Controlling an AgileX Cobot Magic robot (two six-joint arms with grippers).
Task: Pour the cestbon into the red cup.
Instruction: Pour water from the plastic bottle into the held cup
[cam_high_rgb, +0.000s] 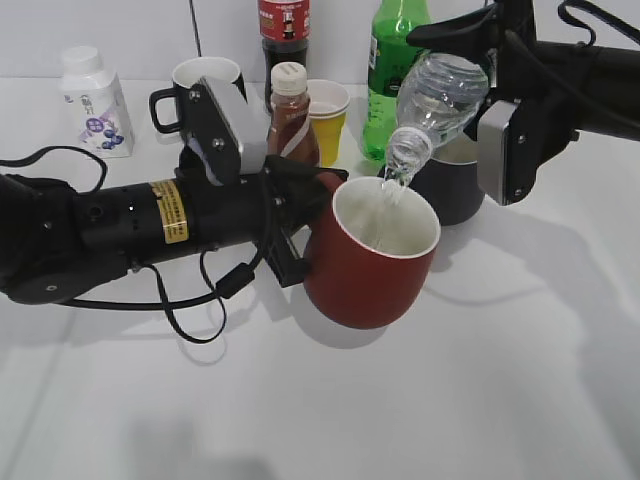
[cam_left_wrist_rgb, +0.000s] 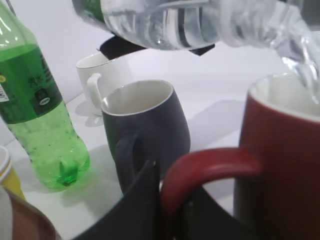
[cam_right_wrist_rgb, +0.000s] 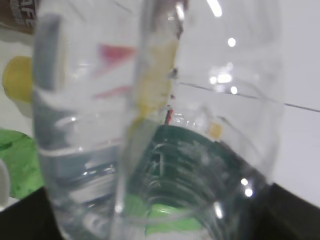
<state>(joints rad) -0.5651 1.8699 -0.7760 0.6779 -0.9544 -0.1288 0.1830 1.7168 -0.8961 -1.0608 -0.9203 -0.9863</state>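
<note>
Water streams from the cestbon (cam_high_rgb: 440, 98) into the red cup (cam_high_rgb: 372, 258), the pour under way.

Nearest, the left claw (cam_high_rgb: 300, 225) is closed on the cup's handle, holding it tilted just above the worktop (cam_high_rgb: 480, 400). Above it, the right claw (cam_high_rgb: 480, 70) grips the upended bottle, mouth over the rim. Water remains in the bottle, so pouring is unfinished. Behind stand a navy mug (cam_high_rgb: 455, 185) and a green soda bottle (cam_high_rgb: 390, 70).
</note>
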